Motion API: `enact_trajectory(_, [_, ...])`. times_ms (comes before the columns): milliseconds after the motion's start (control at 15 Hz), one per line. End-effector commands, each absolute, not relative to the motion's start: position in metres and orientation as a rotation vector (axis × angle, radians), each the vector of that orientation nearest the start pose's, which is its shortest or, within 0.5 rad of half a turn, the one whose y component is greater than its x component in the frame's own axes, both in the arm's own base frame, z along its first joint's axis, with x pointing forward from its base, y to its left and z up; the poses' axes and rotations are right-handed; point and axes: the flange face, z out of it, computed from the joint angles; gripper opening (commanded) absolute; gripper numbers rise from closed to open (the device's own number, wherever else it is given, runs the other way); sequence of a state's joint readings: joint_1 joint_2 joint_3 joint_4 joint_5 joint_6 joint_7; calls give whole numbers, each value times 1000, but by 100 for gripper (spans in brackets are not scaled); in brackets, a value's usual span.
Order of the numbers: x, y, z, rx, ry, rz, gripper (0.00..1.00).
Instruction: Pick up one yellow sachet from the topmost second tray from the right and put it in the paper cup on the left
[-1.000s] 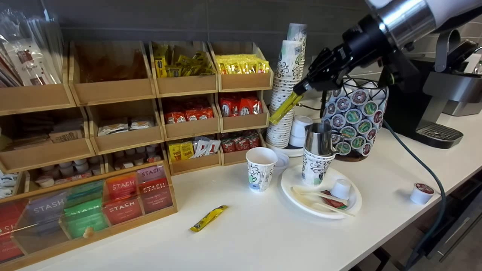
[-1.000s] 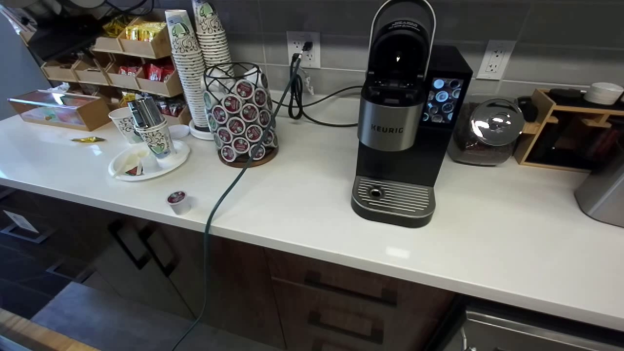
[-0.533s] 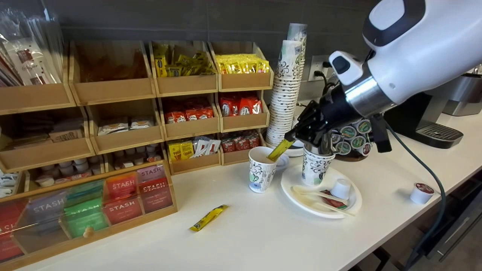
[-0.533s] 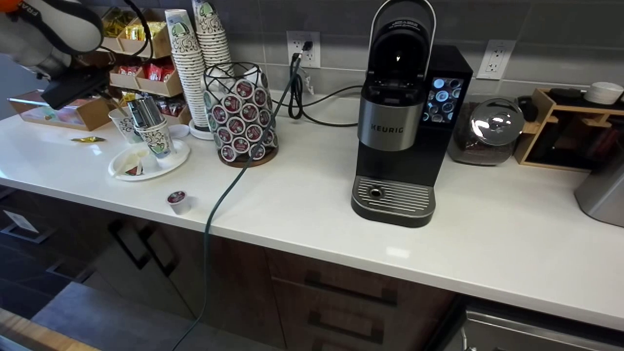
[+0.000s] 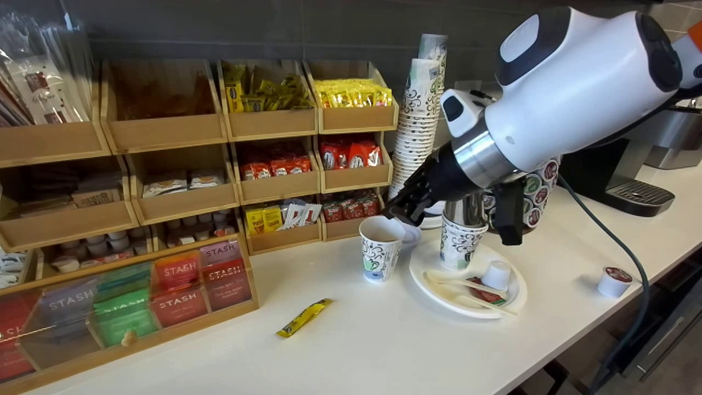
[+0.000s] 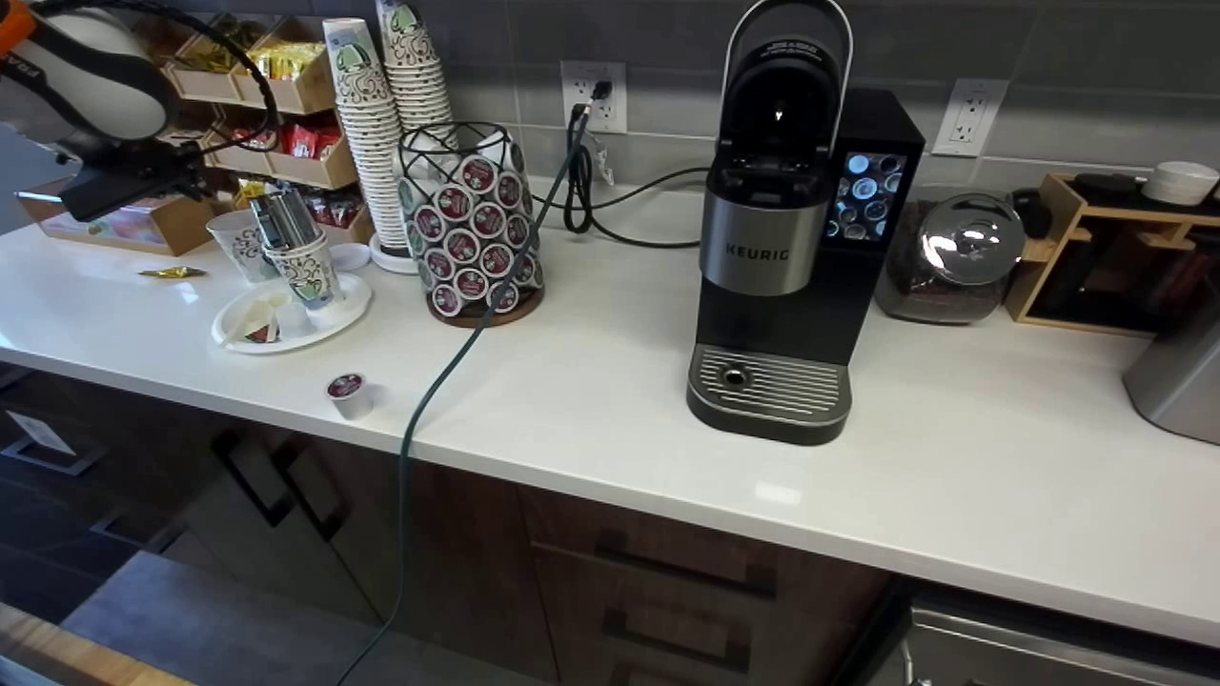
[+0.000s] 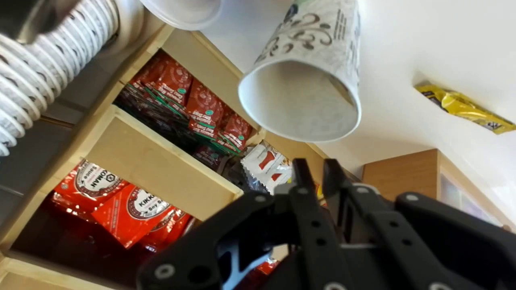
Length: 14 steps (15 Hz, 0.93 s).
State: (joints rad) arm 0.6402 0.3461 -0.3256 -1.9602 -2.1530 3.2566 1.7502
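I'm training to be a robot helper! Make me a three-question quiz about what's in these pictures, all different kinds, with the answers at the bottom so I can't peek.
1. Pick one. In an exterior view, what colour are the packets in the far-right bin of the middle row?
a) blue
b) red
c) green

2. True or false: the paper cup nearest the claw is tipped over on its side.

3. Fill the gap: the loose yellow sachet is lying on the white ...

Key:
1. b
2. False; it is standing upright.
3. counter
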Motion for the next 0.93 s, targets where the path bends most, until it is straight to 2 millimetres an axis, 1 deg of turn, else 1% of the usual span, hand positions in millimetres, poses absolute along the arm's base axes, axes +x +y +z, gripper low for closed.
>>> enact_trajectory(0, [508,274,308,-2696,-1131,-1220,49])
enact_trajectory(133, [512,261,329,-2687,-1080,-1243,63])
enact_trajectory(200, [511,244,349,-2672,-1032,-1249,71])
enact_trajectory(267, [510,229,361,-2680,-981,-1270,78])
enact_trajectory(333, [506,206,372,-2713,-919,-1318,87])
enact_trajectory(467, [495,169,387,-2766,-807,-1410,99])
enact_trajectory(533, [489,151,392,-2788,-739,-1437,100])
enact_trajectory(667, [475,116,395,-2844,-590,-1482,100])
enact_trajectory(733, [467,102,399,-2860,-534,-1507,100])
enact_trajectory(800, [459,92,407,-2847,-474,-1530,100])
enact_trajectory(867, [451,85,420,-2807,-373,-1559,100])
